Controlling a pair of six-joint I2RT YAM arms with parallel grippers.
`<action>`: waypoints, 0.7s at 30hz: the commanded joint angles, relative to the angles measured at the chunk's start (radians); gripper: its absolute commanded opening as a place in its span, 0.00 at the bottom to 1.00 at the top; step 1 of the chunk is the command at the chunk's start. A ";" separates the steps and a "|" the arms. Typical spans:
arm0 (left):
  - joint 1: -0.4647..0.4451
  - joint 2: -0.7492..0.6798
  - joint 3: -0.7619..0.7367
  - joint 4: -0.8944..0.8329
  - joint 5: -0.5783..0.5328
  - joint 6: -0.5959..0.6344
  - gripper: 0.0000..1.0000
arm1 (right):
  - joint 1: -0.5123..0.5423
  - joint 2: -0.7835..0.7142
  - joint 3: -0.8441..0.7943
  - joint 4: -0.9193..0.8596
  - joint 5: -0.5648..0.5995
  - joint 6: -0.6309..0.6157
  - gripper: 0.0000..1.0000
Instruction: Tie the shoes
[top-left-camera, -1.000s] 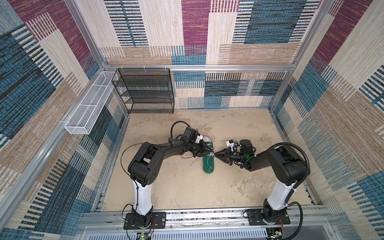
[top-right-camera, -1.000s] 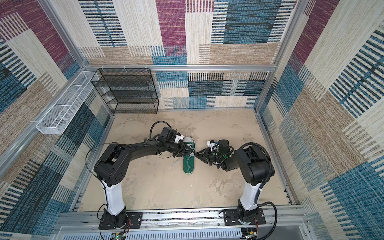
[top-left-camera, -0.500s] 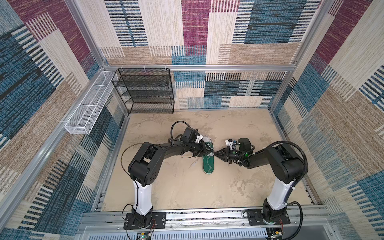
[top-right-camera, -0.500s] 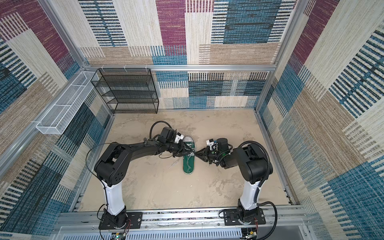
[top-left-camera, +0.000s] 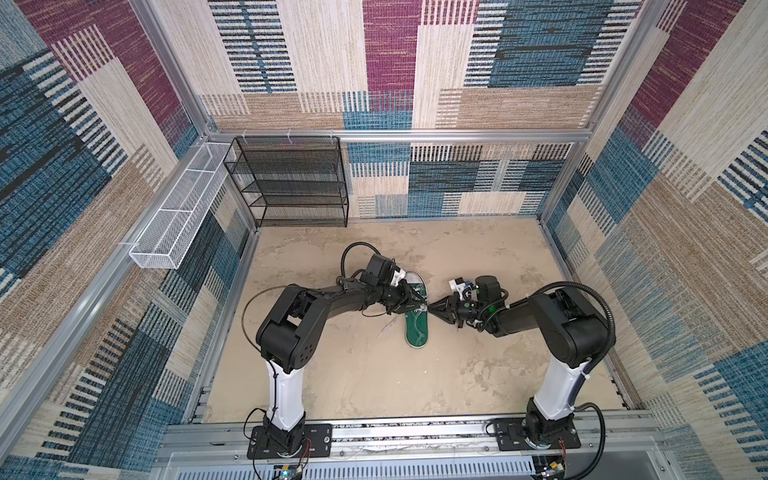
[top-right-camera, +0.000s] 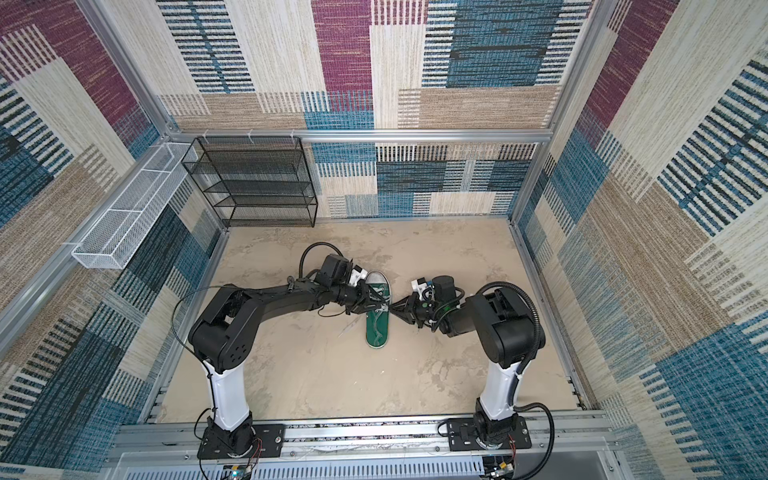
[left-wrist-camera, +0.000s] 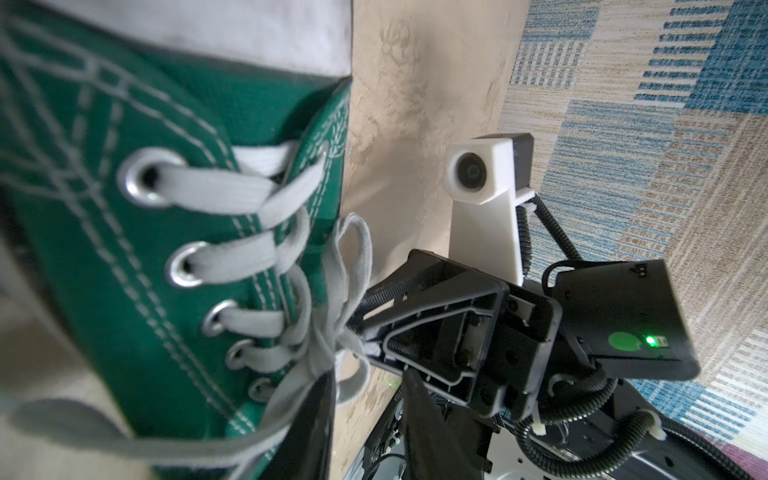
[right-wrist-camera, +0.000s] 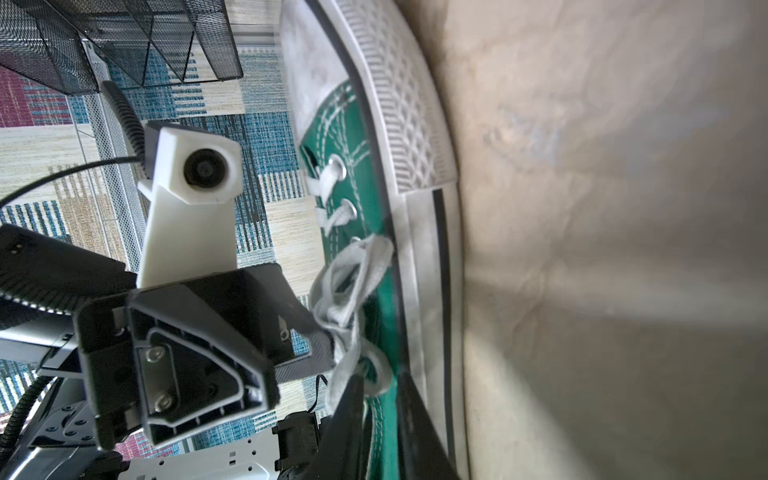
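Note:
The dark green sneaker (top-left-camera: 417, 328) (top-right-camera: 377, 328) lies mid-floor, white toe cap pointing away. My left gripper (top-left-camera: 409, 305) (top-right-camera: 375, 305) reaches onto its lacing from the left. In the left wrist view its jaws (left-wrist-camera: 368, 374) stand a little apart, floor showing between them, and a whitish lace (left-wrist-camera: 266, 415) lies along the outside of one finger. My right gripper (top-left-camera: 431, 309) (top-right-camera: 393, 308) meets the shoe from the right. Its tips (left-wrist-camera: 363, 337) (right-wrist-camera: 380, 372) are slightly apart by the loose knot (right-wrist-camera: 336, 307). A free lace end (top-left-camera: 388, 328) trails on the floor left of the shoe.
A black wire shelf rack (top-left-camera: 291, 183) stands against the back wall at the left. A white mesh basket (top-left-camera: 178, 216) hangs on the left wall. Patterned walls close in the beige floor (top-left-camera: 353, 374), and an aluminium rail (top-left-camera: 415, 432) carrying both arm bases runs along the front.
The right arm's elbow has drawn in slightly while its gripper stays at the laces. The left arm and the shoe have not moved.

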 joint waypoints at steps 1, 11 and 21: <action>0.001 0.003 -0.001 0.008 0.011 -0.002 0.32 | 0.008 0.001 0.012 0.011 -0.015 -0.009 0.20; 0.001 -0.001 -0.008 0.013 0.010 -0.003 0.32 | 0.014 0.016 0.033 -0.027 0.002 -0.033 0.20; 0.001 -0.008 -0.005 0.008 0.009 -0.003 0.32 | 0.017 0.015 0.032 -0.018 0.004 -0.027 0.02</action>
